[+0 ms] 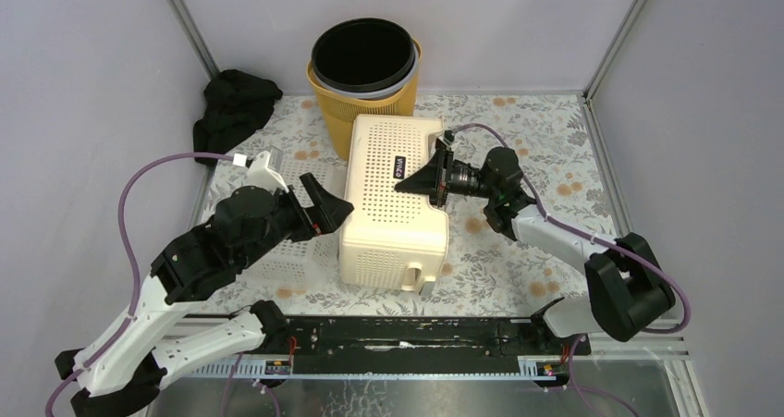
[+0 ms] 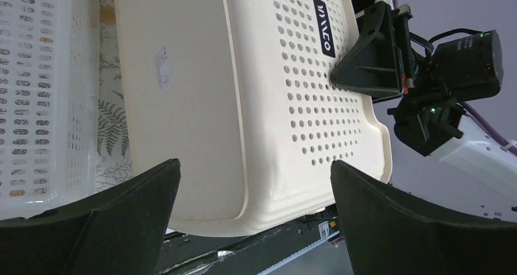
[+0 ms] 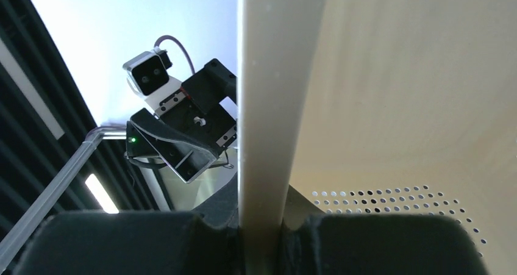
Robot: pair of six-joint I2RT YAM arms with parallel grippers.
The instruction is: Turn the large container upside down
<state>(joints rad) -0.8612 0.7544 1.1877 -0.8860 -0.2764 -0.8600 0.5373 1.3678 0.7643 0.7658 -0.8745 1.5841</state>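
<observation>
A black label [image 2: 324, 26] with white lettering is sitting on the perforated side of the cream container [image 2: 201, 104]; its letters are showing clearly.

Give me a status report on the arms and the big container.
Right fingers shut on rim of large container. Left fingers open, by its base. Container on its side, not yet inverted. Small white basket close alongside.

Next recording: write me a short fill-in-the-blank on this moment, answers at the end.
The right claw is shut on the container's ____.
The left claw beside the container is ____.
The black bucket stands inside a ____ bin.
The cloth in the far left corner is ____.
Missing: rim; open; yellow; black.
</observation>
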